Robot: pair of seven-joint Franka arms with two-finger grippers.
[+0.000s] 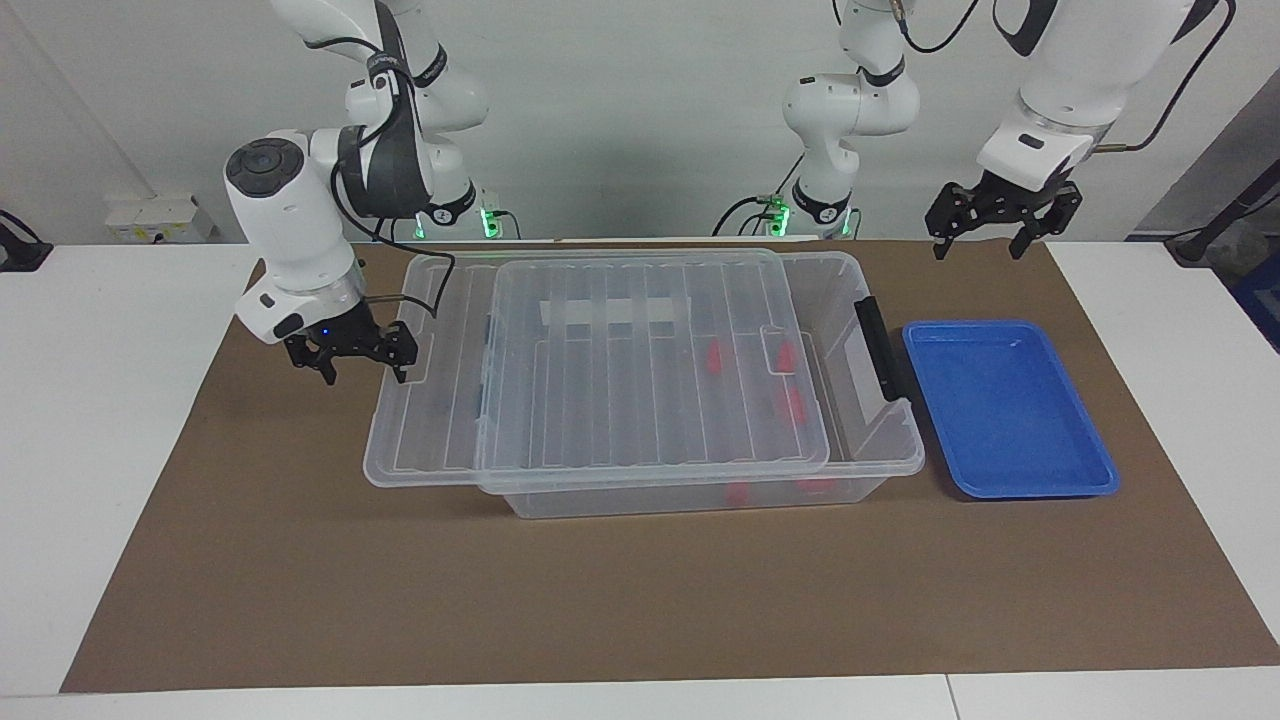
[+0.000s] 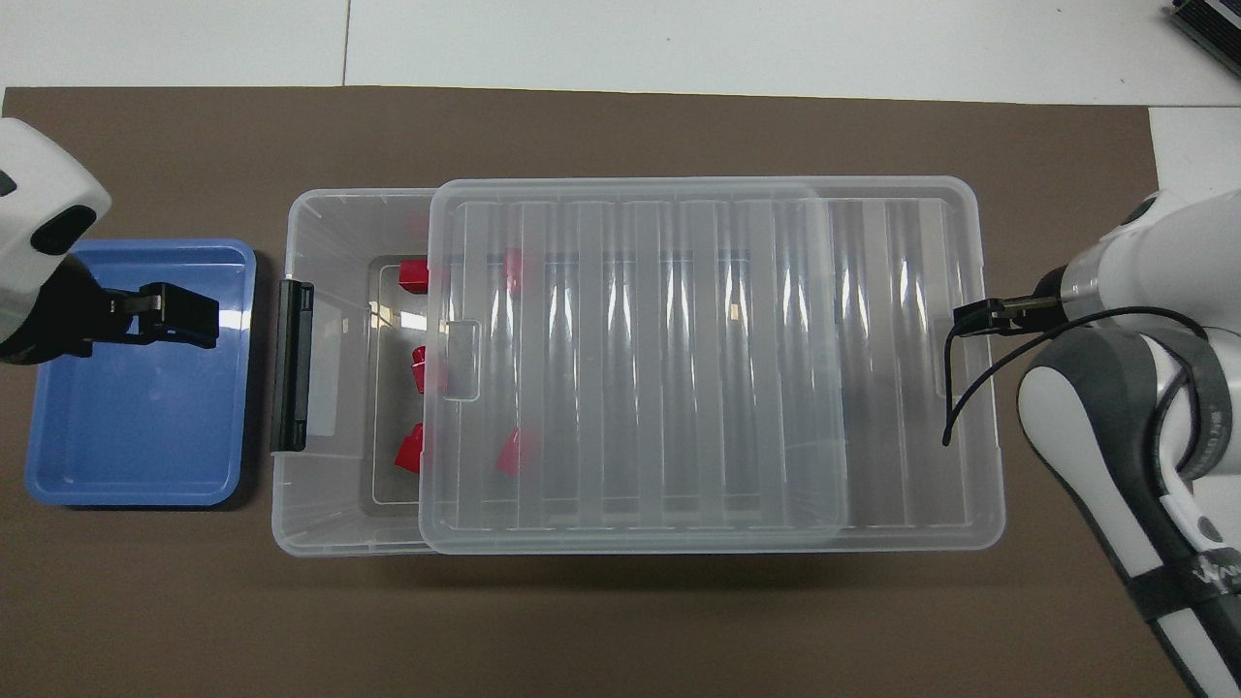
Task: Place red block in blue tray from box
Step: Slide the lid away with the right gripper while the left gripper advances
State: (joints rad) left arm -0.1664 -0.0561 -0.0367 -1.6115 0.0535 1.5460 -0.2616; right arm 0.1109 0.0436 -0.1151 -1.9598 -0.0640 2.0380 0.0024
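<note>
The box [image 1: 600, 503] is a clear bin in the middle of the brown mat. Its ribbed lid [image 1: 620, 400] lies on top, shifted toward the right arm's end, so a strip stays uncovered beside the black latch [image 1: 878, 345]. Several red blocks [image 2: 414, 274] lie inside, some in the uncovered strip and some under the lid [image 2: 679, 368]. The blue tray [image 1: 1010, 410] is empty beside the box at the left arm's end. My left gripper [image 1: 980, 240] is open and empty, raised over the tray [image 2: 145, 417]. My right gripper [image 1: 365, 372] is open beside the lid's overhanging end.
A whitish tape strip [image 1: 615, 312] shows through the lid. The brown mat [image 1: 300, 560] covers the white table. The right arm's black cable [image 2: 970, 388] hangs over the lid's end.
</note>
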